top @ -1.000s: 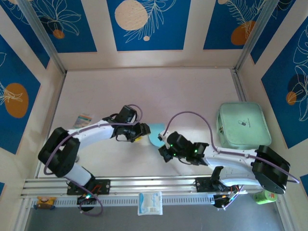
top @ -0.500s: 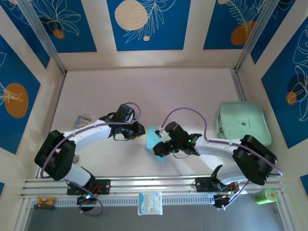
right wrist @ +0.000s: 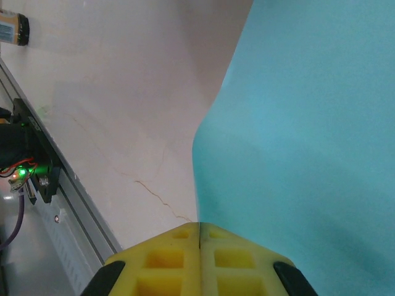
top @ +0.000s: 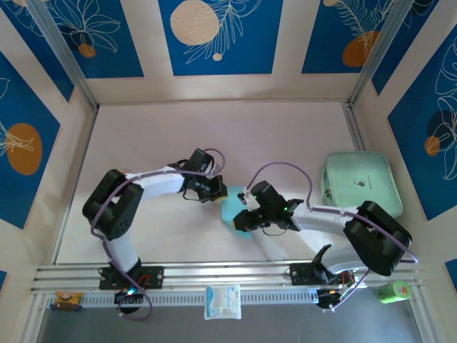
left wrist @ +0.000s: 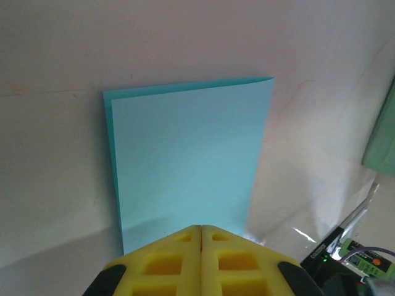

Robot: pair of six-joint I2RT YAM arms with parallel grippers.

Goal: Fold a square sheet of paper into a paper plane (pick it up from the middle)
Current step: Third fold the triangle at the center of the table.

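The square sheet of paper [top: 233, 207] lies on the table between the two arms, light blue and folded in half. In the left wrist view the paper [left wrist: 185, 154] is flat, with two layers showing along its left edge. My left gripper [top: 218, 191] is shut, its yellow tips [left wrist: 201, 228] over the paper's near edge with nothing visible between them. My right gripper [top: 240, 222] is shut too, its tips [right wrist: 199, 225] at the paper's edge. From the right wrist the paper [right wrist: 308, 123] looks slightly bulged.
A mint-green tray [top: 359, 184] sits at the right. A white packet [top: 223, 301] lies below the front rail [top: 214, 275]. A small colourful item [top: 123, 177] is at the left and a green object [top: 394, 291] at the bottom right.
My left gripper has closed and moved right to the paper's left edge, its arm swinging inward. My right gripper stayed almost in place at the paper, staying shut.
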